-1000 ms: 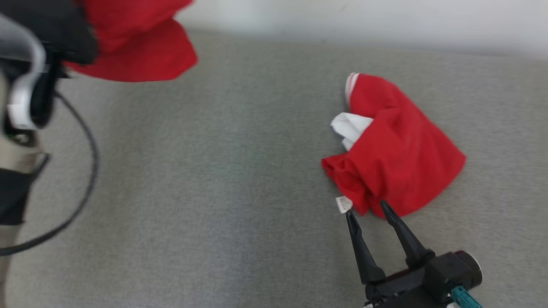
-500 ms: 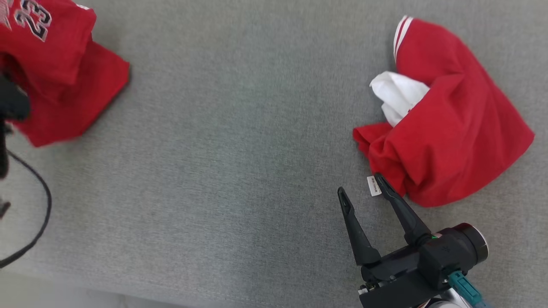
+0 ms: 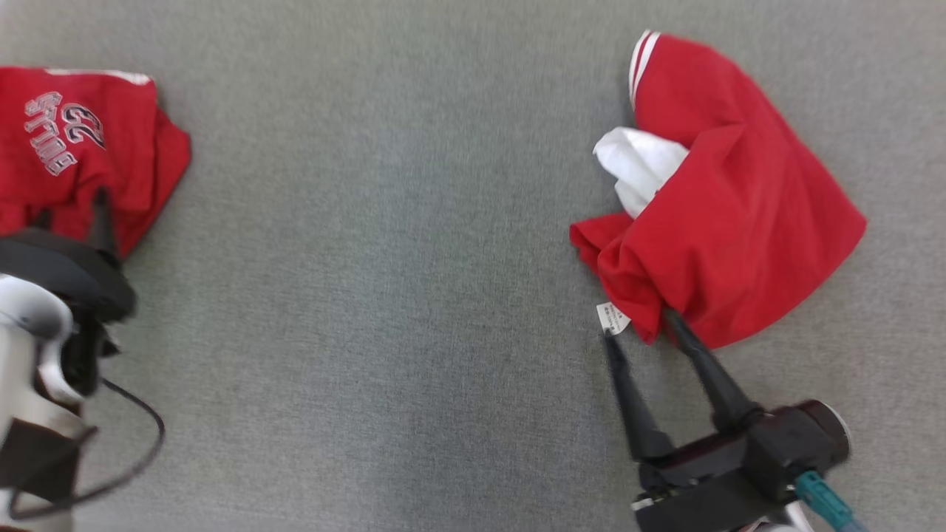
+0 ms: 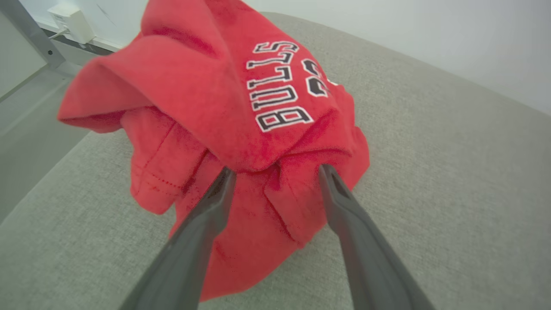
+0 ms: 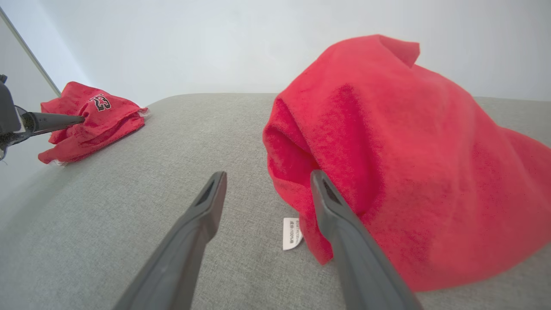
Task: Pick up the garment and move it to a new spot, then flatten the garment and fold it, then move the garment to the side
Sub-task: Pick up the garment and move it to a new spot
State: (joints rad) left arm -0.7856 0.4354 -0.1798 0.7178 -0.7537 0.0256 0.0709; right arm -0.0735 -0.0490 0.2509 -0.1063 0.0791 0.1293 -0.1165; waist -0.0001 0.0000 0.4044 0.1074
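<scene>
Lettered red garment (image 4: 241,99) at the tips of the wide-open, empty left hand (image 4: 277,172); right hand (image 5: 267,175) likewise open.

Print on the white label (image 3: 613,318) is too small to read. Beside it, blur hides whether the right hand (image 3: 637,325) touches the red garment (image 3: 739,214), whose folds bury most of a white cloth (image 3: 639,166). Far left of the label, the red jersey (image 3: 74,140) is cropped.
</scene>
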